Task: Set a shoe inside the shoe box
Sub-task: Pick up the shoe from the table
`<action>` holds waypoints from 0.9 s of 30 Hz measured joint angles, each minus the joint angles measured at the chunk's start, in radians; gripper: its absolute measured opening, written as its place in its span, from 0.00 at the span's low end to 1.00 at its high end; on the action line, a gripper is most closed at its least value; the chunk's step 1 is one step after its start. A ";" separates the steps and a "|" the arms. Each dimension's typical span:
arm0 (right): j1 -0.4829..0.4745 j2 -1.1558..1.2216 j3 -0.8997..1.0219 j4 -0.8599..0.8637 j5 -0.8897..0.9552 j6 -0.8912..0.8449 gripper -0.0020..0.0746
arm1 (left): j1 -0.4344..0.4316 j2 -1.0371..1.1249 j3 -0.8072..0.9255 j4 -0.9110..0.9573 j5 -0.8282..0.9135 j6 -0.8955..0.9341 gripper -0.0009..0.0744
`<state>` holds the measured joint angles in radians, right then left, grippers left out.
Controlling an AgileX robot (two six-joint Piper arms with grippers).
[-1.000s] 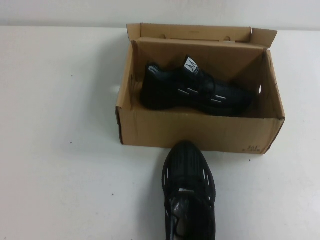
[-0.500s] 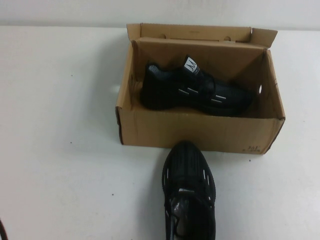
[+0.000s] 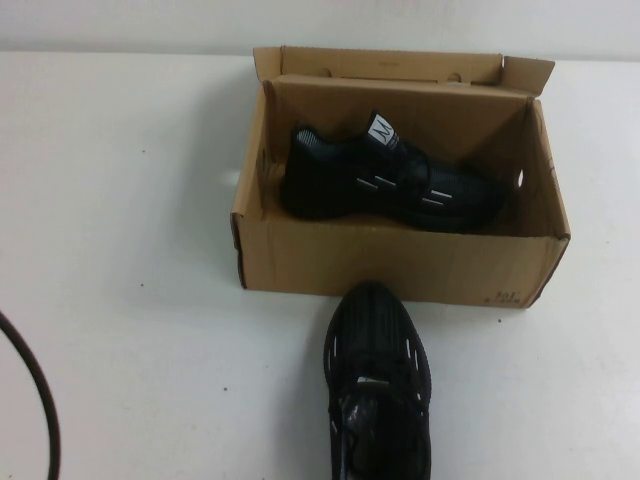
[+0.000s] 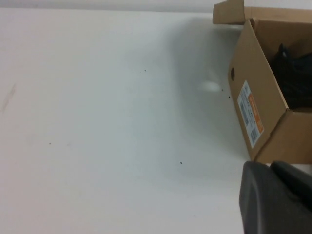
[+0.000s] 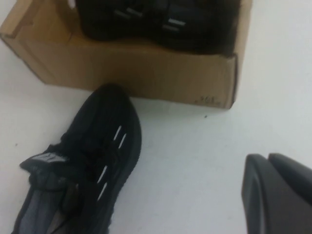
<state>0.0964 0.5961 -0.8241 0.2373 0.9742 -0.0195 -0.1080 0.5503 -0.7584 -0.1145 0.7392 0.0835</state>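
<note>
The shoe (image 3: 378, 385) still to be boxed lies on the bench (image 3: 130, 250) at the middle of its near edge, long axis running near-to-far, toe touching or almost touching the shoe box's (image 3: 400, 268) near wall. It looks light, soft mesh on a stiffer sole, so the collar or heel seems the surest hold. The second shoe (image 3: 395, 182) lies crosswise inside the box. Only part of the left claw (image 4: 275, 200) and right claw (image 5: 278, 195) shows in the wrist views, but both are together.

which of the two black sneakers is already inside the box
The sneaker lying sideways sits inside the cardboard box; the other sneaker stands outside on the table, toe against the box's near wall.
</note>
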 joint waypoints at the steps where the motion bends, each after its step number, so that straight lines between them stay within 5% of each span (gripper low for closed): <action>1: 0.000 0.023 -0.010 0.026 0.017 -0.020 0.01 | 0.000 0.008 -0.008 -0.003 0.008 0.002 0.01; 27: 0.000 0.198 -0.028 0.526 0.091 -0.365 0.01 | -0.051 0.172 -0.023 -0.154 0.088 0.105 0.01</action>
<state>0.0964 0.7942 -0.8521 0.7632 1.0656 -0.3841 -0.1591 0.7228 -0.7819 -0.2683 0.8273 0.1883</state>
